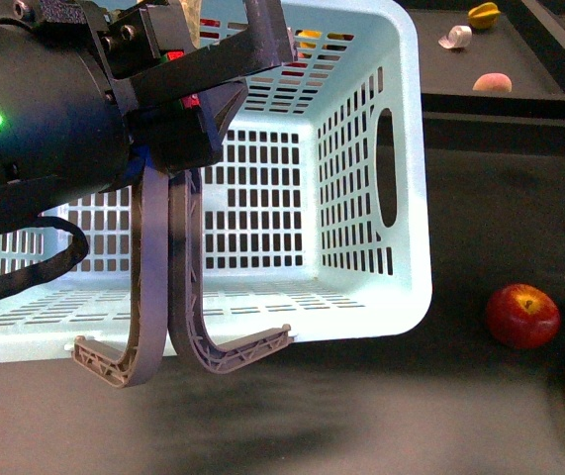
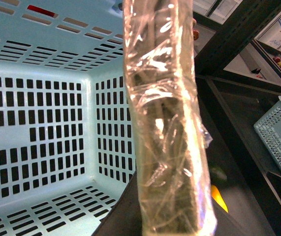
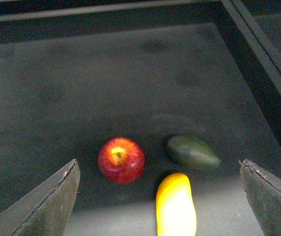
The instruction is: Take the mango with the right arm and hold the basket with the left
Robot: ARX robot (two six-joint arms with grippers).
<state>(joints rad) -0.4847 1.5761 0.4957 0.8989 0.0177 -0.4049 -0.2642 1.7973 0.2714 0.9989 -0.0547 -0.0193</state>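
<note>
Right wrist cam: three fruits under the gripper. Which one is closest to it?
The elongated yellow mango, nearest the open right gripper; the round red apple and dark green fruit lie beyond it.

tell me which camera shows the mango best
The right wrist view: most of the mango shows, bright yellow, beside the red apple. The front view catches only its edge at the frame's right border. The left wrist view shows just a yellow sliver that may be it.
</note>
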